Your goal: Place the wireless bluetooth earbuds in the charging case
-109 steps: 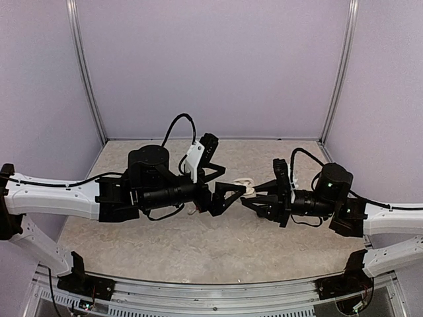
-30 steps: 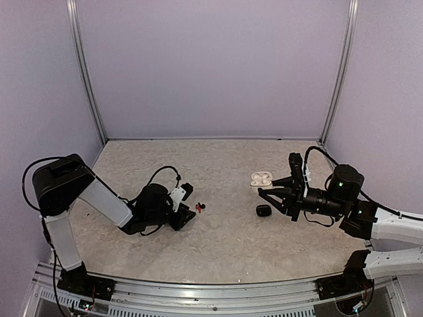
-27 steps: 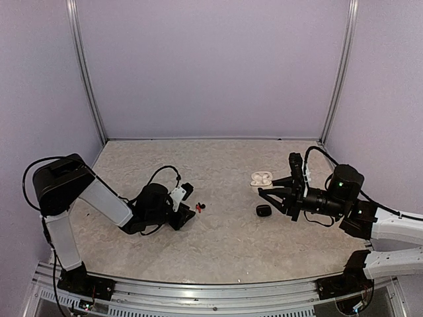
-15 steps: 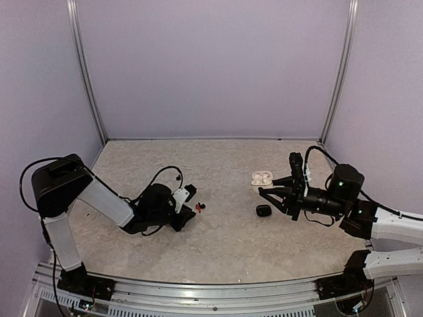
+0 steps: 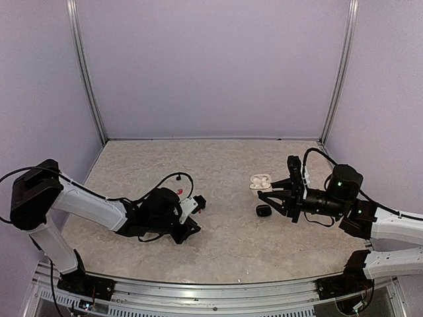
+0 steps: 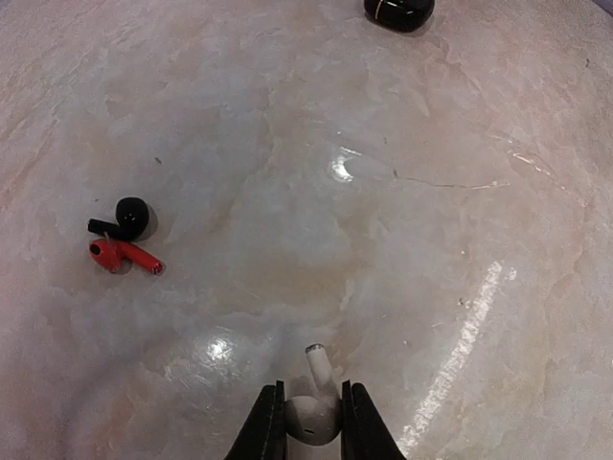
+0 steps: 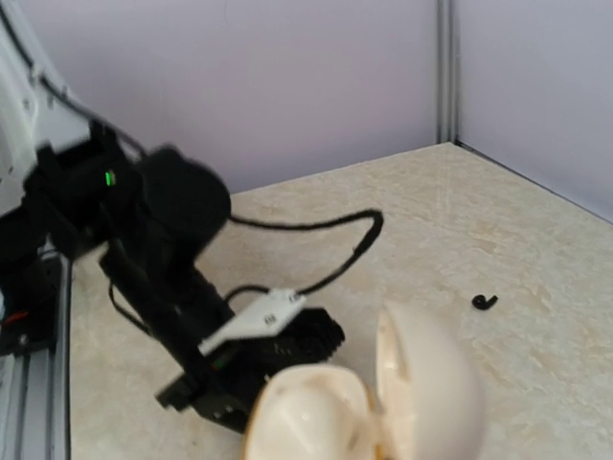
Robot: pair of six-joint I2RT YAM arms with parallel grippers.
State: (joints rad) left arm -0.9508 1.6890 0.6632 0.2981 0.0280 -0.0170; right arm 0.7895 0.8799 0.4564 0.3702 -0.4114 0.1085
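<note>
The left end effector (image 6: 313,402) is clamped shut on the white earbud (image 6: 314,420), low over the counter (image 6: 460,211), seemingly gripped for carrying across. Behind it, the red earbud (image 6: 124,257) and black earbud (image 6: 124,218) lie touching. The right end effector (image 5: 264,189) appears closed on the white case (image 7: 383,402), lid open, likely offered to receive the earbud. The black case (image 5: 263,210) lies nearby.

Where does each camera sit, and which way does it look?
Top: above and behind the arms, looking down on the table; left arm and right arm show.
Left wrist: on the left arm, looking down over the table; left claw pinches a white earbud.
Right wrist: on the right arm, looking across at the left arm; right claw out of frame, white case close.
Shared: top and left wrist both show the black case.
</note>
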